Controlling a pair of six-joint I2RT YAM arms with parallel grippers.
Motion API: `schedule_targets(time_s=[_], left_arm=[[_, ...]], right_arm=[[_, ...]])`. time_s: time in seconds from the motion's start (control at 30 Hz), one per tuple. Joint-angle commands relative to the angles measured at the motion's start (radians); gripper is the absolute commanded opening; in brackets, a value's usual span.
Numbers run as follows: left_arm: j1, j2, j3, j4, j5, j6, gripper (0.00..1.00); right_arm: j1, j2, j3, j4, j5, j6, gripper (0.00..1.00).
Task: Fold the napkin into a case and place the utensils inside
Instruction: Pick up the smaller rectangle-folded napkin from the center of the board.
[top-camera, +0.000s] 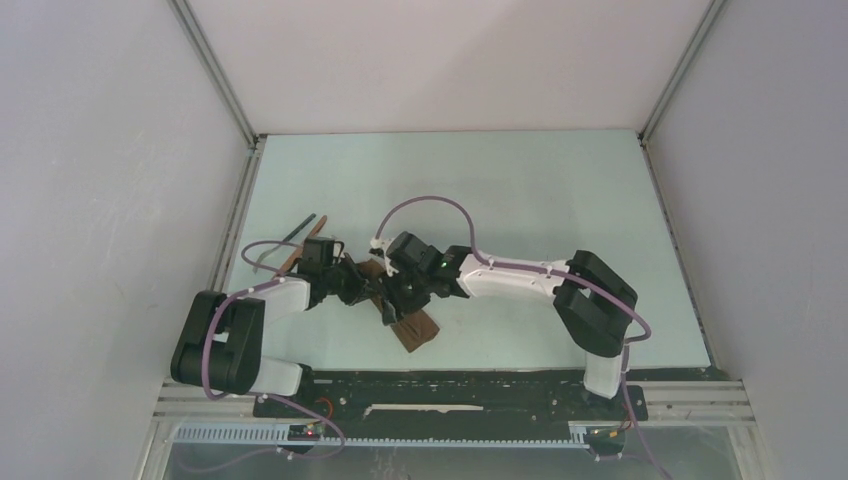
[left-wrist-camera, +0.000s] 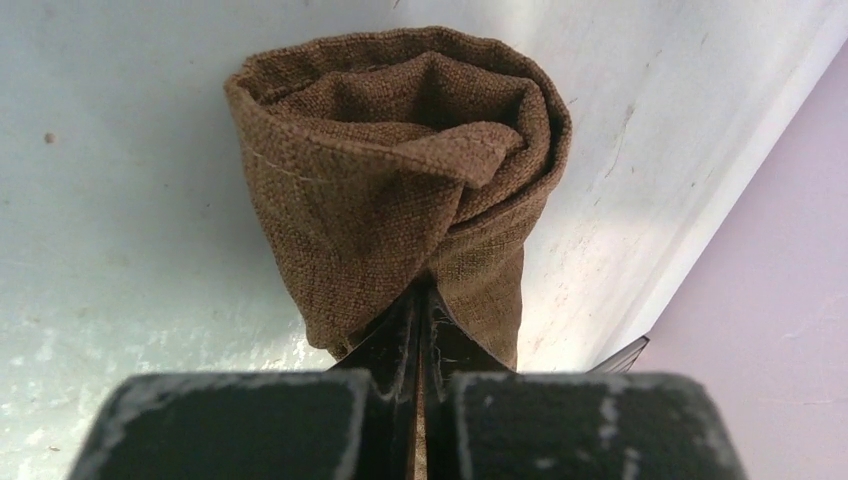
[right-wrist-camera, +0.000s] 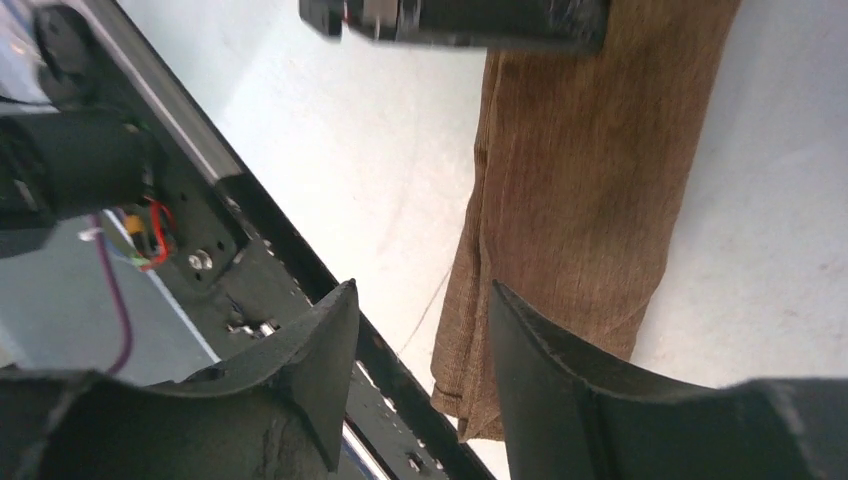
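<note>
1. The napkin (top-camera: 417, 331) is folded into a narrow brown pouch. It sits near the front middle of the pale bench (top-camera: 520, 190), where the tips of the two arms meet, and one end pokes out toward the near edge.
2. The left gripper (top-camera: 358, 284) is clamped on the napkin. In its wrist view the two fingers (left-wrist-camera: 385, 345) press together with a fold of the cloth pinched between them. Beyond them the napkin (left-wrist-camera: 400, 180) shows a rolled, open mouth at its far end.
3. The right gripper (top-camera: 393, 300) is open and grips nothing. In its wrist view the fingers (right-wrist-camera: 310, 360) stand apart. The napkin (right-wrist-camera: 570, 200) runs past them as a long strip, its top end under the left gripper.
4. I cannot tell whether the pinched end is lifted off the bench.
5. The utensils (top-camera: 299, 228) are two slim pieces, one dark and one reddish-brown. They lie on the left of the bench beyond the left arm, apart from the napkin.
</note>
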Motion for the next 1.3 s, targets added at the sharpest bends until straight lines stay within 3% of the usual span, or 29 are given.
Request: schedule_targets(time_s=[0.0,0.17,0.47,0.67,0.83,1.27], left_arm=[[0.028,0.02,-0.008,-0.019,-0.097,0.086,0.0],[0.031,0.034,0.004,-0.031,-0.088,0.099,0.0],[0.041,0.046,0.0,-0.033,-0.093,0.096,0.0],[0.041,0.043,0.001,-0.033,-0.093,0.099,0.0],[0.041,0.049,0.002,-0.024,-0.088,0.099,0.0],[0.044,0.06,-0.009,0.003,-0.076,0.096,0.0]], right_arm=[[-0.062,-0.022,-0.003,0.107,-0.118,0.052,0.59],[-0.042,0.036,-0.026,0.148,-0.101,0.059,0.59],[0.083,0.053,-0.063,0.089,0.15,-0.006,0.6],[0.147,0.031,0.028,-0.072,0.405,-0.104,0.65],[0.205,0.104,0.166,-0.216,0.562,-0.172,0.67],[0.231,0.226,0.246,-0.237,0.564,-0.15,0.65]])
